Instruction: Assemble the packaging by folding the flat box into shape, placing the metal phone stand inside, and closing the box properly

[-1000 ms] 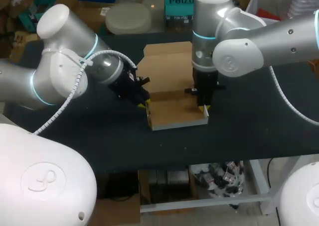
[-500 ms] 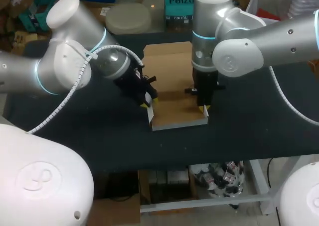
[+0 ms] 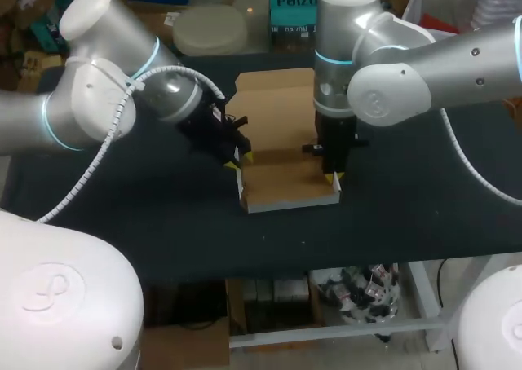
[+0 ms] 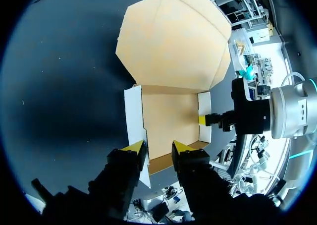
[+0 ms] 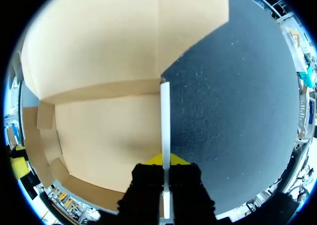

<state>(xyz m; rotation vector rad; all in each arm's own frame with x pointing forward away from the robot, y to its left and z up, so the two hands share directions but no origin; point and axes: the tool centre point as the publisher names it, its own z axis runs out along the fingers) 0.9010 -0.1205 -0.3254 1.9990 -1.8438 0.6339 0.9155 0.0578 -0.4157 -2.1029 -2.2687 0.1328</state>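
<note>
Over bench [image 3: 163, 215], folding box [image 3: 281, 182]: pinching right wall [image 5: 165, 111] with right gripper [image 5: 165, 160], straddling left wall [image 4: 132, 111] with open left gripper [image 4: 158, 146]; next, clamp it upright.

Soft, even overhead light falls on the cardboard box [image 3: 281, 142]; its lid glares pale in the left wrist view. Around the box the black table [image 3: 391, 215] is dim. A faint shadow smudges the box's floor.
</note>
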